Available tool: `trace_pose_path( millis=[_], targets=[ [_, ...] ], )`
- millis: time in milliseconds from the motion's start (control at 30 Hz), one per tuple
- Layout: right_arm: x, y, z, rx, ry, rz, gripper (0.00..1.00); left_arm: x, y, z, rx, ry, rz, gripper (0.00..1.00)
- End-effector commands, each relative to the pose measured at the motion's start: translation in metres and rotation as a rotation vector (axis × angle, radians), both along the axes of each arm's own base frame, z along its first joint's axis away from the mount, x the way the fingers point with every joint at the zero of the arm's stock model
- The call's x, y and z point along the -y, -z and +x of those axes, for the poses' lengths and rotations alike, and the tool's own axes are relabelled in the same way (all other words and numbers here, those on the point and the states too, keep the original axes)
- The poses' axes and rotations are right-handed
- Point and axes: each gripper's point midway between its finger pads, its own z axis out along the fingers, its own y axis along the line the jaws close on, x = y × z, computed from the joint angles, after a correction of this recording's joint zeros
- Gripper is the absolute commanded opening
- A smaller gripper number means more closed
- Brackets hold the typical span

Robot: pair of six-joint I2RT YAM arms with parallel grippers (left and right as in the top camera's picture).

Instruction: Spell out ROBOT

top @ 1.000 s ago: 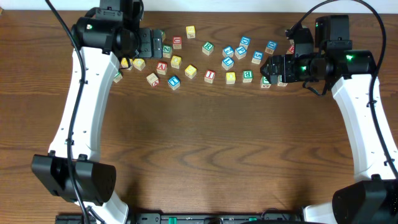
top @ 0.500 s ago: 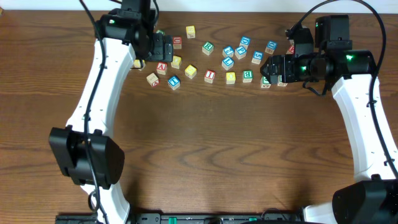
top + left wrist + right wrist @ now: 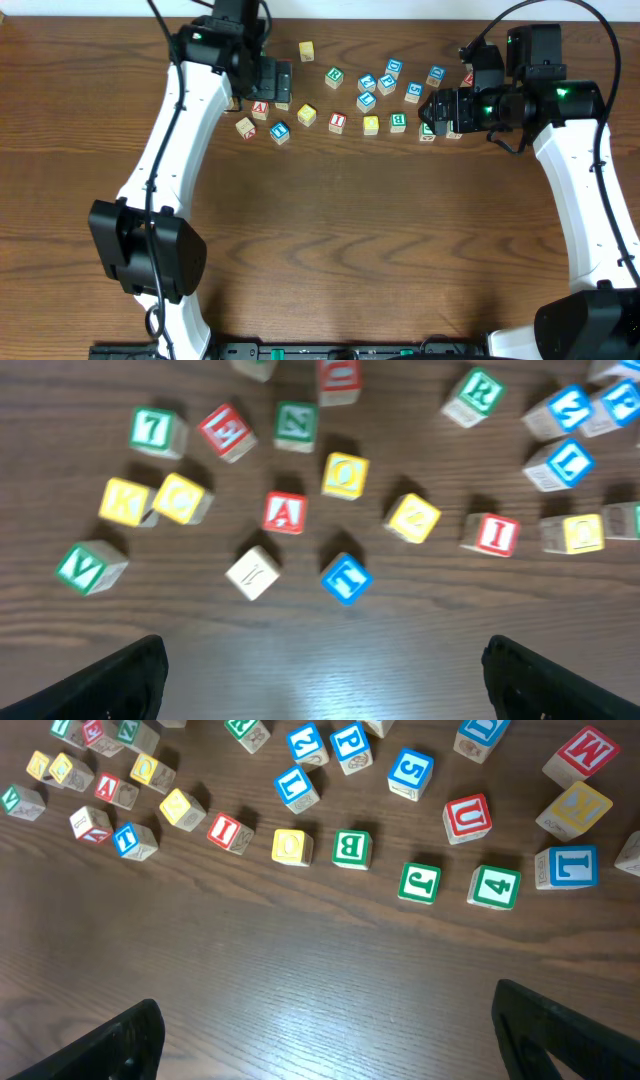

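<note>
- We found both arms over the scatter of blocks at the far side of the dark wooden table (image 3: pixel 330 230). The left gripper (image 3: pixel 322 665) and right gripper (image 3: pixel 325 1020) each had jaws spread wide with nothing between them.
- We judged the step in hand to be choosing a first letter, as no row had yet been laid on the bare wood nearer the bases.
- To do it well, we would come down squarely over one cube with the jaws along its free sides, because many neighbours sat close.
- The small wooden cube with a blue T (image 3: pixel 346 578) stood apart, nearest the left jaws, and looked the easiest pick.
- The small wooden cube with a green R (image 3: pixel 477 393) lay farther back, turned askew.
- The small wooden cube with a green B (image 3: pixel 351 849) sat just beside a yellow-faced wooden cube (image 3: pixel 292 846).
- A second yellow-faced wooden cube (image 3: pixel 345 475) lay behind the T; we could not tell O from Q.
</note>
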Motion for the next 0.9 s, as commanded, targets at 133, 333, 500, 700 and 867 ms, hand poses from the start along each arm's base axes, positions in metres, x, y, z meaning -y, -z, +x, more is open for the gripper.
trace_pose_path(
  millis=[133,333,500,700,867],
  targets=[
    [-0.001,-0.009,0.002,0.025,-0.014,0.004,0.99,0.019,0.005,0.004,0.009,0.015,-0.002,0.99],
    [-0.001,-0.009,0.002,0.025,-0.014,0.004,0.99,0.029,0.014,0.003,-0.011,0.008,-0.009,0.99],
    [-0.001,-0.009,0.002,0.025,-0.014,0.004,0.99,0.036,0.022,0.002,-0.029,0.017,-0.007,0.99],
    [-0.001,-0.009,0.002,0.025,-0.014,0.004,0.99,0.041,0.021,0.003,-0.019,0.027,-0.01,0.99],
    [-0.001,-0.009,0.002,0.025,-0.014,0.004,0.99,0.04,0.022,0.0,-0.031,0.027,-0.005,0.99]
  ],
)
